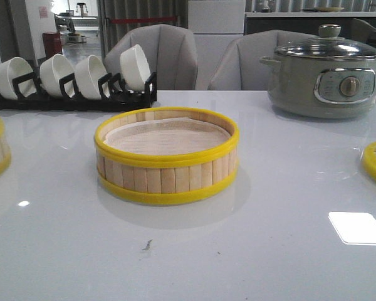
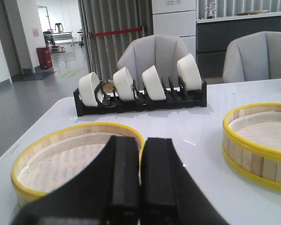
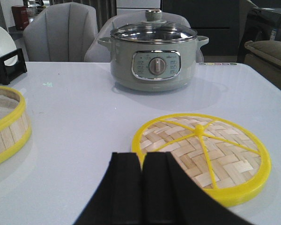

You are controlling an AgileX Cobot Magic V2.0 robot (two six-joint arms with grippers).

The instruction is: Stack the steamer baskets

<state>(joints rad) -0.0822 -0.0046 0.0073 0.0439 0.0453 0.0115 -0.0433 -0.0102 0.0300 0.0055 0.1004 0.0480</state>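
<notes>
Left gripper (image 2: pixel 140 183) — black fingers pressed together, no gap between the pads, nothing held. Right gripper (image 3: pixel 141 187) — likewise closed, fingers touching along their length. Neither arm appears in the front view.

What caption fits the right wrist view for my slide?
Right hand, shut and empty, hovers before the woven lid lying flat on the table, grey pot behind.
</notes>
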